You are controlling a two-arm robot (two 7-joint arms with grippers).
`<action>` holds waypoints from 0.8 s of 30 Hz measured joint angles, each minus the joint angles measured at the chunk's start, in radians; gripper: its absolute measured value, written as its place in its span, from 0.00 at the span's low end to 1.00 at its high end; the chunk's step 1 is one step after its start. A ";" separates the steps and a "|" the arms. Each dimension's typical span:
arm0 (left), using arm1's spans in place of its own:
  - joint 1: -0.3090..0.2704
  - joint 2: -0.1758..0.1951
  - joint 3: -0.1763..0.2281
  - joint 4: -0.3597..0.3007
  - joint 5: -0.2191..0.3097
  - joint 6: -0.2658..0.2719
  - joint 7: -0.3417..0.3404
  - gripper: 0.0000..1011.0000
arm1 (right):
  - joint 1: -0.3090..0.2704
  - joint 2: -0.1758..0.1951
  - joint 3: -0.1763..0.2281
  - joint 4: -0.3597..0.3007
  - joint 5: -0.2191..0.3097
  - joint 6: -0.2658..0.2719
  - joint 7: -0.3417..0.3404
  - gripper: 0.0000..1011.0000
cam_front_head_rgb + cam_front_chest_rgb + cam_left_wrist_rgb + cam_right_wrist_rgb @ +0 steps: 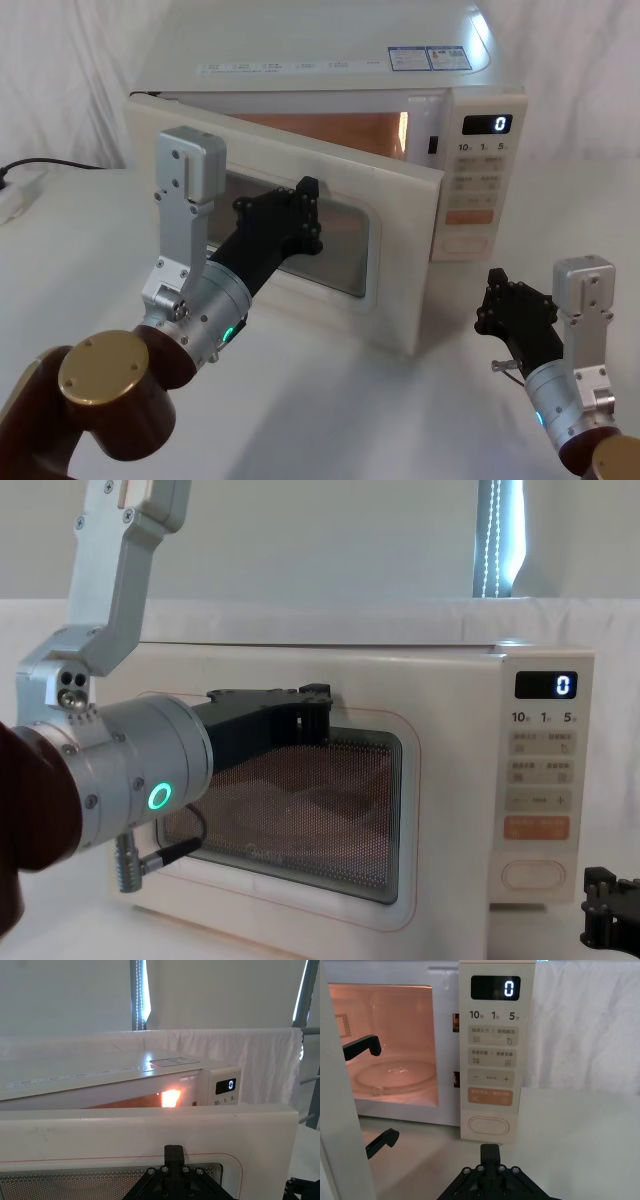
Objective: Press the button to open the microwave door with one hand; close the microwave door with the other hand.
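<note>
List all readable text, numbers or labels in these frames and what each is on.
"0": digital display at the top of the control panel.
"10", "1", "5": time labels under the display; the small marks after them are too small to read.
"–" and "+": one pale key.
Print on the other pale keys and the orange key strip: too small to read.
Stickers on the microwave top: blurred.

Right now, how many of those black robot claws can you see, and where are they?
2. The left gripper is up against the window of the half-open microwave door. The right gripper hangs low in front of the control panel, below the button.
</note>
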 joint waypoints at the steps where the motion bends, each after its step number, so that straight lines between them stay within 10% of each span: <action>1: 0.000 0.000 0.000 0.000 0.000 0.000 0.000 0.00 | 0.000 0.000 0.000 0.000 0.000 0.000 0.000 0.00; 24: -0.128 -0.056 0.022 0.174 -0.013 -0.051 -0.048 0.00 | 0.000 0.000 0.000 0.000 0.000 0.000 0.000 0.00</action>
